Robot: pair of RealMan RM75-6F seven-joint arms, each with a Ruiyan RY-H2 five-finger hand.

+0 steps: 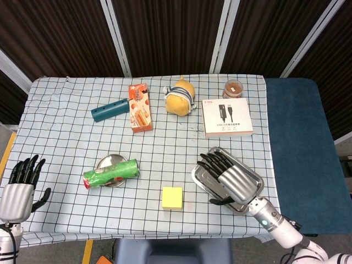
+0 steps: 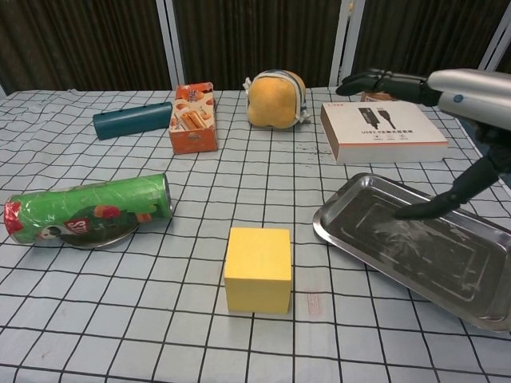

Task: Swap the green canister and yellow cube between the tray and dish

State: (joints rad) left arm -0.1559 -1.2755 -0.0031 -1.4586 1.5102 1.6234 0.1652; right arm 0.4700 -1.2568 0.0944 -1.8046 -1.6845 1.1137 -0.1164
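The counter (image 1: pixel 66 137) is draped in a white cloth ruled with a black grid. The green canister (image 1: pixel 111 174), a glossy printed cylinder with a red end, lies on its side across the dish (image 1: pixel 108 163), a small round plate of polished metal whose rim shows beneath it. The yellow cube (image 1: pixel 172 197), matte and sharp-edged, sits on the bare cloth between dish and tray (image 1: pixel 250 199). The tray is a shallow rectangle of scuffed steel with rounded corners, set at a slant.

The right hand (image 1: pixel 230 180), silver-backed with black fingers, hovers over the tray, fingers apart and stretched forward, holding nothing. The left hand (image 1: pixel 19 188) is at the counter's left edge, fingers spread and pointing up, also holding nothing.

Farther back are a teal bar (image 1: pixel 110 110), an orange carton (image 1: pixel 140 107) lying flat, a soft yellow pouch (image 1: pixel 180 98), a flat white box (image 1: pixel 226 117) and a small round jar (image 1: pixel 234 88).
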